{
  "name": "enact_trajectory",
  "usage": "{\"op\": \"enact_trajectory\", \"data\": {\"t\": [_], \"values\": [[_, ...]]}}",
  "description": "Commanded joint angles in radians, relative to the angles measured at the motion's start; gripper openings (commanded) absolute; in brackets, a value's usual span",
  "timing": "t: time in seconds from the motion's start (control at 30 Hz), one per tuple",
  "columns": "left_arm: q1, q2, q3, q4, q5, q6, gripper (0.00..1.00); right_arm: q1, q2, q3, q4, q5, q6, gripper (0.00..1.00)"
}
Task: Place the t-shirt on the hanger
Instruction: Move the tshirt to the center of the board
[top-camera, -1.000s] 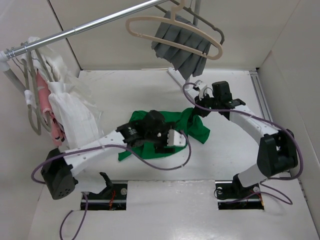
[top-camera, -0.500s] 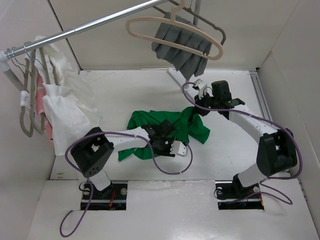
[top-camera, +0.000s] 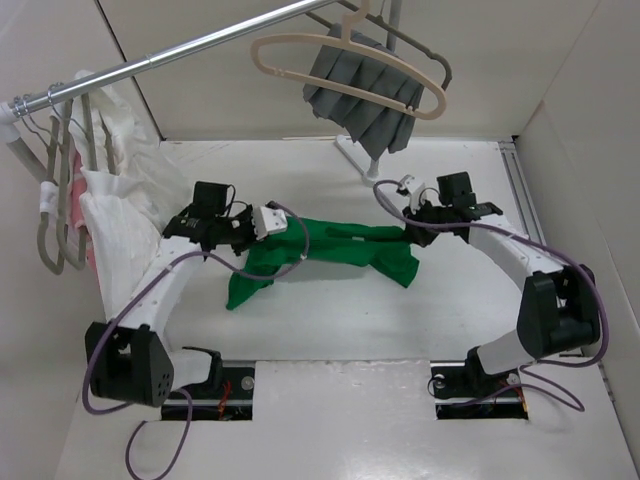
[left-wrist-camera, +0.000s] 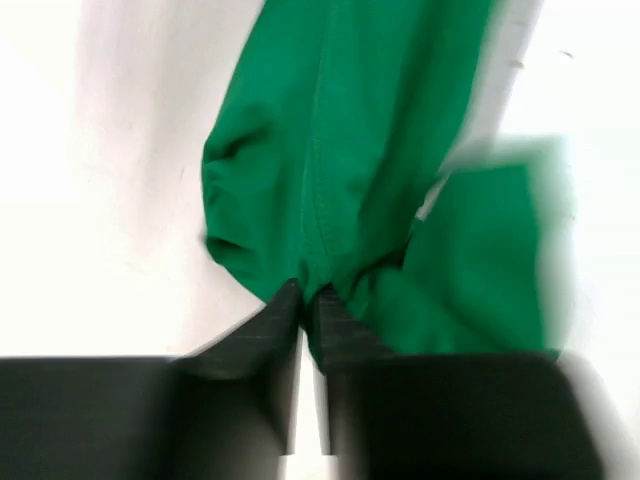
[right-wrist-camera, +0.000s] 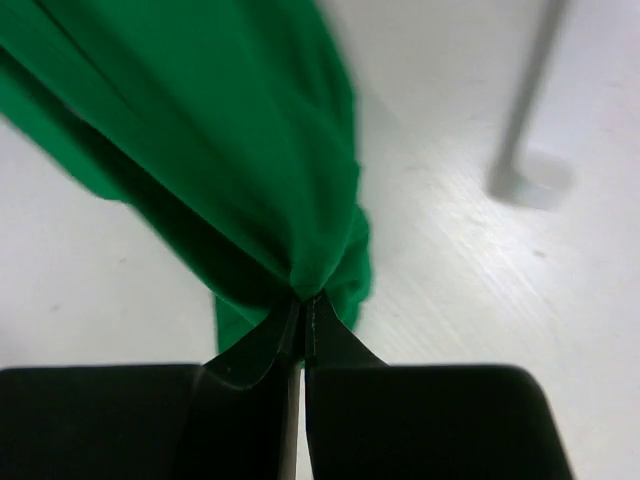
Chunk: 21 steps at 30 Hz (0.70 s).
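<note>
The green t-shirt (top-camera: 345, 243) is stretched left to right between both grippers over the white table. My left gripper (top-camera: 268, 222) is shut on its left end; in the left wrist view the t-shirt (left-wrist-camera: 340, 170) bunches at the closed gripper (left-wrist-camera: 307, 296). My right gripper (top-camera: 410, 232) is shut on the right end; in the right wrist view the t-shirt (right-wrist-camera: 220, 150) gathers at the closed gripper (right-wrist-camera: 303, 298). The cream hanger (top-camera: 340, 62) hangs on the rail (top-camera: 180, 55) at the back, above the grey pleated cloth (top-camera: 365, 95).
White garments (top-camera: 115, 200) and grey hangers (top-camera: 55, 215) hang at the left end of the rail. A stand pole base (right-wrist-camera: 530, 180) sits on the table behind the right gripper. White walls enclose the table on the left, back and right.
The left arm swung out to the left and back, pulling the t-shirt's left end with it. The crumpled t-shirt is now stretched long. The right gripper shifted slightly right.
</note>
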Motion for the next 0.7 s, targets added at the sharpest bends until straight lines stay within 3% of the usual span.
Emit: {"op": "enact_trajectory", "data": {"t": [0.0, 0.07, 0.13, 0.17, 0.27, 0.4, 0.53, 0.67], "values": [[-0.015, -0.037, -0.043, -0.246, 0.077, 0.197, 0.15, 0.085, -0.031, -0.002, -0.060, -0.070, -0.082, 0.00], [-0.015, -0.046, -0.083, -0.197, 0.116, 0.151, 0.48, 0.165, -0.040, 0.014, -0.027, -0.080, -0.061, 0.00], [-0.029, -0.069, -0.092, -0.081, 0.133, 0.032, 0.64, 0.275, -0.022, 0.056, -0.018, -0.113, -0.048, 0.00], [-0.067, -0.078, -0.092, -0.033, 0.120, -0.024, 0.67, 0.300, -0.022, 0.071, -0.018, -0.125, -0.035, 0.00], [-0.160, -0.079, -0.077, 0.046, 0.049, -0.139, 0.67, 0.337, 0.003, 0.103, 0.008, -0.137, -0.004, 0.00], [-0.364, -0.023, -0.008, 0.081, 0.024, -0.282, 0.67, 0.337, 0.024, 0.128, 0.018, -0.116, 0.021, 0.00], [-0.559, 0.069, 0.032, 0.174, -0.090, -0.391, 0.67, 0.269, 0.015, 0.126, 0.009, -0.062, 0.064, 0.00], [-0.601, 0.202, 0.087, 0.269, -0.146, -0.529, 0.67, 0.205, 0.015, 0.103, 0.009, -0.062, 0.076, 0.00]]}}
